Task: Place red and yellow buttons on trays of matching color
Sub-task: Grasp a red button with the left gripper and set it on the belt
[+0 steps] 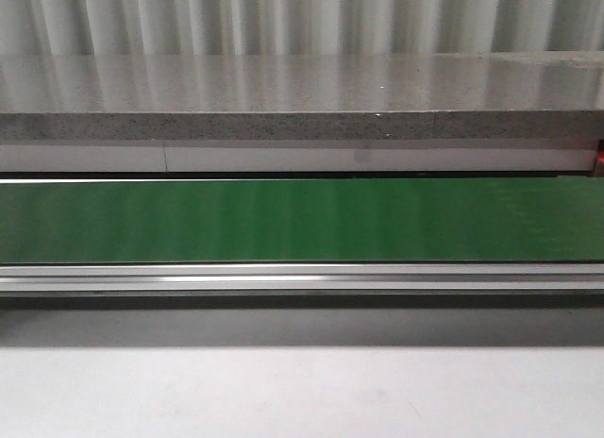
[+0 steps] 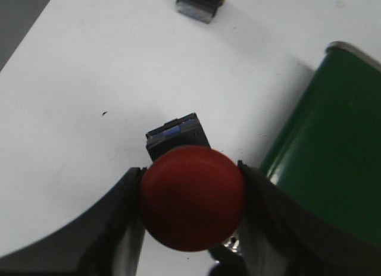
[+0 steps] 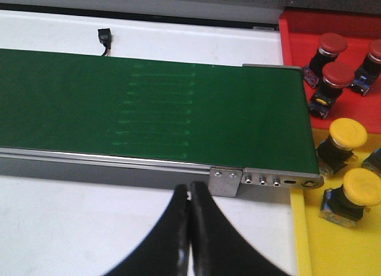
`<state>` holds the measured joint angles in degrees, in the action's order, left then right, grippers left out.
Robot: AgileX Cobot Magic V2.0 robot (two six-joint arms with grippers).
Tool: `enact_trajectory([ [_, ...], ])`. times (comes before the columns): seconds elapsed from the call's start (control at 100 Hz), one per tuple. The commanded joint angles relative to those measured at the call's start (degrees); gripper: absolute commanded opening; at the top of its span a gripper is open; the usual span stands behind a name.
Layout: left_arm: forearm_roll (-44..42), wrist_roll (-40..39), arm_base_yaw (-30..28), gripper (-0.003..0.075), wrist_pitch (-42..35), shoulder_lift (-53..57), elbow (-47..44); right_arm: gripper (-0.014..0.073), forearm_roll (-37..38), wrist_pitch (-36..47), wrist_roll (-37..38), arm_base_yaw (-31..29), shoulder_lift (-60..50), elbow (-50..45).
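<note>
The left gripper [image 2: 193, 207] is clamped on a red button [image 2: 192, 198], its fingers [image 2: 122, 228] pressing the round cap from both sides, so the dark switch body [image 2: 177, 135] hangs free below, above the white desk [image 2: 107, 80] just beside the end of the green conveyor belt [image 2: 327, 163]. Gripping the cap looks like the handiest hold for carrying. Another small part [image 2: 199, 3] lies further off on the desk.

The right gripper [image 3: 190, 228] has its fingers pressed together on nothing, hovering at the belt's near rail [image 3: 226, 179], apparently idle. Past the belt's end sit the red tray [image 3: 297, 38], holding three red buttons [image 3: 337, 77], and the yellow tray [image 3: 300, 240], holding at least three buttons [image 3: 347, 133]. The held button likely belongs on the red tray.
</note>
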<state>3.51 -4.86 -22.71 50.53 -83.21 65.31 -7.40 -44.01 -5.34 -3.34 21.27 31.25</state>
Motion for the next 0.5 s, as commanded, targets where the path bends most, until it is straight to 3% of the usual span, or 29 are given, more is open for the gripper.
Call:
enact_trajectory([
  [0.0,1.0,-0.1,3.5,0.0175,-0.8,1.2,3.3,-0.0067,0.1,3.8,-0.5,0.1,0.3,1.4],
  [0.22,1.0,-0.1,10.2,0.0175,-0.7,-1.7,4.0,-0.0067,0.1,3.8,-0.5,0.1,0.3,1.4],
  [0.49,1.6,-0.1,12.8,0.0182,-0.4,-4.8,4.6,-0.0067,0.1,3.8,-0.5,0.1,0.3,1.4],
])
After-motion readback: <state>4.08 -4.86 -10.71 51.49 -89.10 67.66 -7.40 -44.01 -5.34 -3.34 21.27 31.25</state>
